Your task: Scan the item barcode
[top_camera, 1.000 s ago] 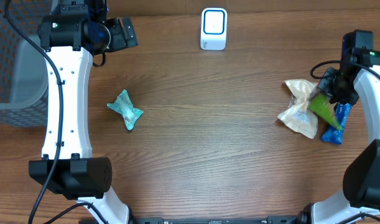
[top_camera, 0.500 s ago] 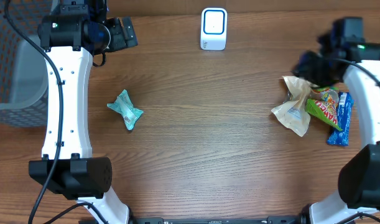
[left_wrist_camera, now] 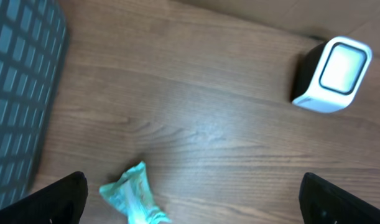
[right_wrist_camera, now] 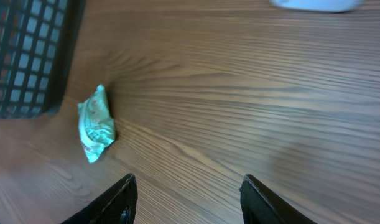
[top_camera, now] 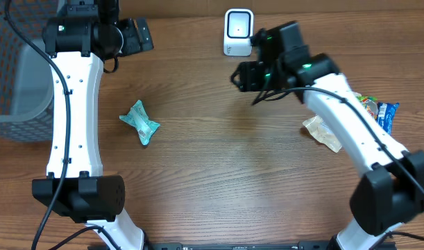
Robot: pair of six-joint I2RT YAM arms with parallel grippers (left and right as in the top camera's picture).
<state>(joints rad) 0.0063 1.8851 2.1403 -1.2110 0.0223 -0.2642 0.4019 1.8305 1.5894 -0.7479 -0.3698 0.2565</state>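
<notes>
While left gripper and right gripper hang released, grey basket contents unclear, teal packet outside it

Overhead looks straight down on the whole surface; both wrist cameras angle down nearer, sharing the teal packet.

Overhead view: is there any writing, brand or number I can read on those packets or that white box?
No text is readable in any view.
teal packet: some print shows, too blurred to read.
green packet: mostly hidden behind the arm, lettering too small.
blue packet: markings too small.
white scanner: no legible label.
</notes>
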